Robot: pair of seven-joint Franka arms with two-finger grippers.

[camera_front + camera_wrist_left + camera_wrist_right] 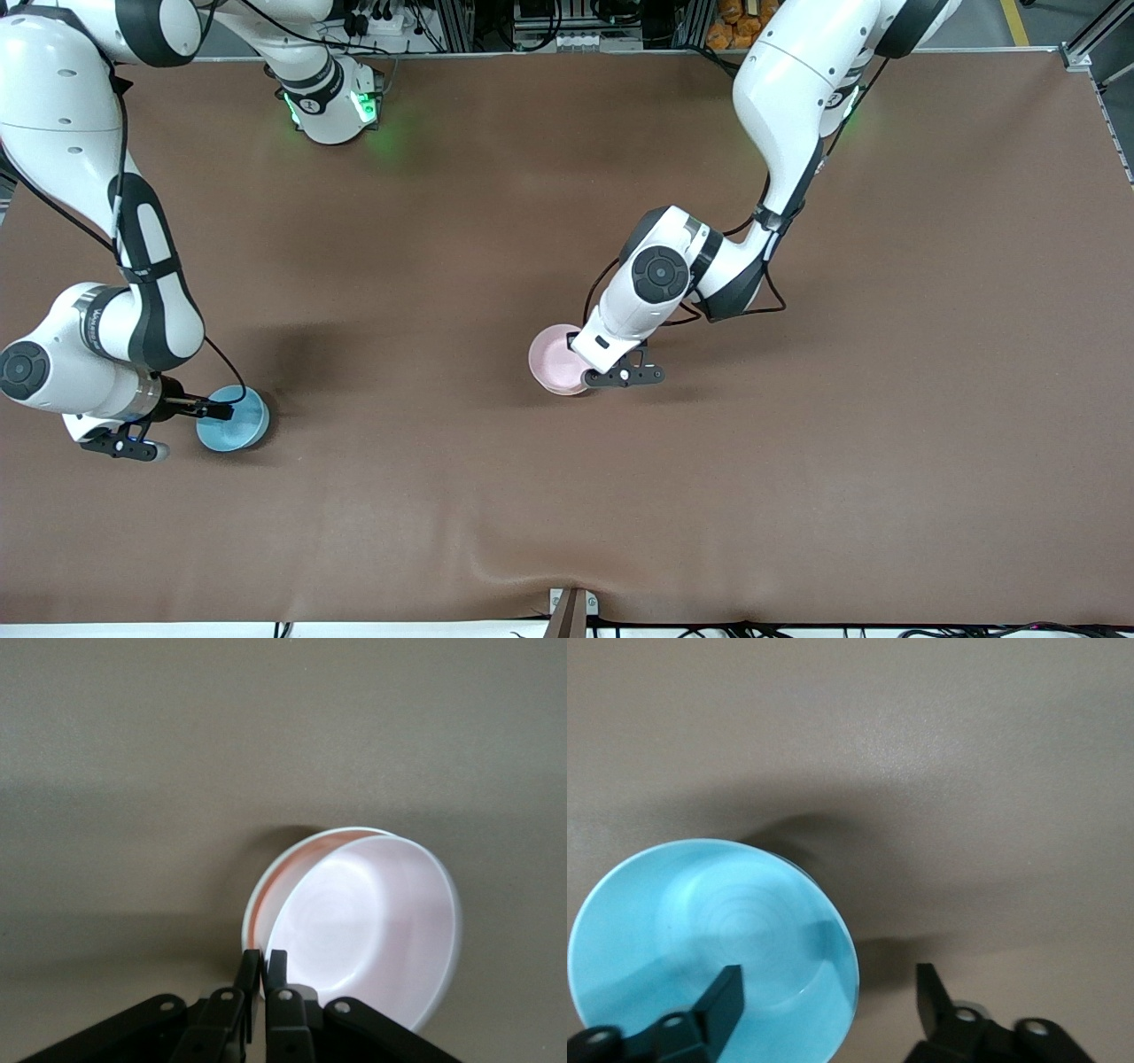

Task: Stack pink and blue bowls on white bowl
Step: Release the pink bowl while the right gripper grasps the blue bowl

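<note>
Two tools work: the left tool (264, 967) pinches the pink bowl's (372, 930) rim, while the right tool (828, 997) straddles the blue bowl's (700, 939) rim, fingers spread.

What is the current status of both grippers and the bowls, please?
Left gripper shut on pink bowl rim, nested in white bowl. Right gripper open astride blue bowl rim. Nothing in the way.
</note>
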